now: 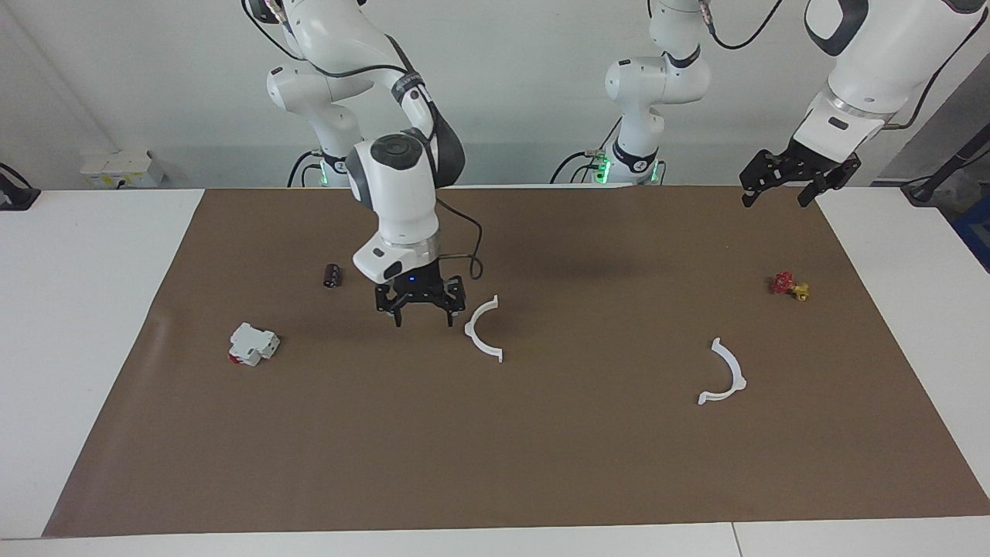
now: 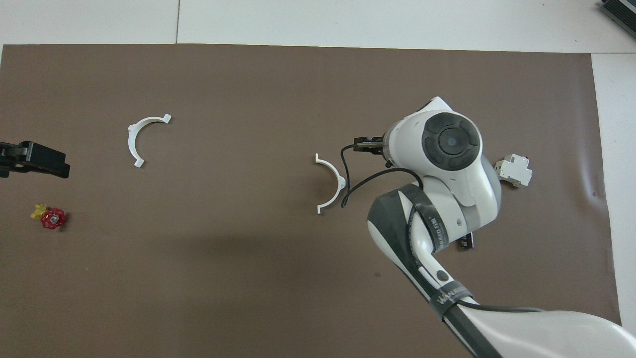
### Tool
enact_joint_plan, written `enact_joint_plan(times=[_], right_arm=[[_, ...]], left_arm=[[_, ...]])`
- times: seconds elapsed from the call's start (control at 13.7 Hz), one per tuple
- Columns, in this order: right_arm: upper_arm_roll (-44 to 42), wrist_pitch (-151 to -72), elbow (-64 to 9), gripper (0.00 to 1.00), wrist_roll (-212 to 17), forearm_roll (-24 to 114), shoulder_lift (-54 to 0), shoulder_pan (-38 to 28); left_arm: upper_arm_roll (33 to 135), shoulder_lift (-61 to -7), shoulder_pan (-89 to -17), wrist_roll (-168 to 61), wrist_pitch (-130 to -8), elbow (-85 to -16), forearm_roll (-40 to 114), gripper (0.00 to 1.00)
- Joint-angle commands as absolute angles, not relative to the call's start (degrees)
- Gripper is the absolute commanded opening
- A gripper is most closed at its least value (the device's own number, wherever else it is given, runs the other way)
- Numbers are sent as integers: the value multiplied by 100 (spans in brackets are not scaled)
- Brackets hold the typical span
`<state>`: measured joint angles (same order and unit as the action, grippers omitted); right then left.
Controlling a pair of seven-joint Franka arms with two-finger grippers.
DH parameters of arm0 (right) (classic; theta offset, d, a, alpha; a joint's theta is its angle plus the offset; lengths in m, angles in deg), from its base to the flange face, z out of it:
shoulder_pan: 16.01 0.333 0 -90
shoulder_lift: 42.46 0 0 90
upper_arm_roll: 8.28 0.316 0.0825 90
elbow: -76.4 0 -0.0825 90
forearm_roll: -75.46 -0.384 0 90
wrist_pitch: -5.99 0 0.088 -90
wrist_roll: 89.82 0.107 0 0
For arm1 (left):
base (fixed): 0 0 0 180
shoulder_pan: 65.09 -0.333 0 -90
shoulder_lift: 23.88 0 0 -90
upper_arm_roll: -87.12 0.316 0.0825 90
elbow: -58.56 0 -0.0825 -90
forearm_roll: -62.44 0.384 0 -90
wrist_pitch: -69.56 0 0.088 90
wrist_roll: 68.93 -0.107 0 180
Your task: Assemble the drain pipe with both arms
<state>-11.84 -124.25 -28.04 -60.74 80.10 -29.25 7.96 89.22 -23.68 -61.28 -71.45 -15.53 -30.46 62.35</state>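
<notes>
The drain pipe lies as two separate white half rings flat on the brown mat. One half ring is mid-table. The other half ring lies toward the left arm's end. My right gripper hangs open and empty well above the mat, beside the middle half ring on the side of the right arm's end, not touching it. In the overhead view the right wrist partly covers it. My left gripper waits open in the air over the mat's edge at the left arm's end.
A white block with a red end and a small black cylinder lie toward the right arm's end. A red and yellow valve piece sits under the left gripper's side.
</notes>
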Motion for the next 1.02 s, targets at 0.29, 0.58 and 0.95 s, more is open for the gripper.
enact_joint_plan(times=[0.29,0.58,0.95], right_arm=[[-1127,-10662,-2081,100,-6871,8038,-3673,-228],[-1153,-9424,-1722,100,-7372,7775,-4219,-642],[-1153,-8419,-1334,100,-8235,7766,-4290,-1038]], left_arm=[[8906,-2221,-6166,-7165,-1526,-3196,6173,100],[8906,-2221,-6175,-7165,-1526,-3196,6173,100],[8906,-2221,-6175,-7165,-1526,-3196,6173,100]])
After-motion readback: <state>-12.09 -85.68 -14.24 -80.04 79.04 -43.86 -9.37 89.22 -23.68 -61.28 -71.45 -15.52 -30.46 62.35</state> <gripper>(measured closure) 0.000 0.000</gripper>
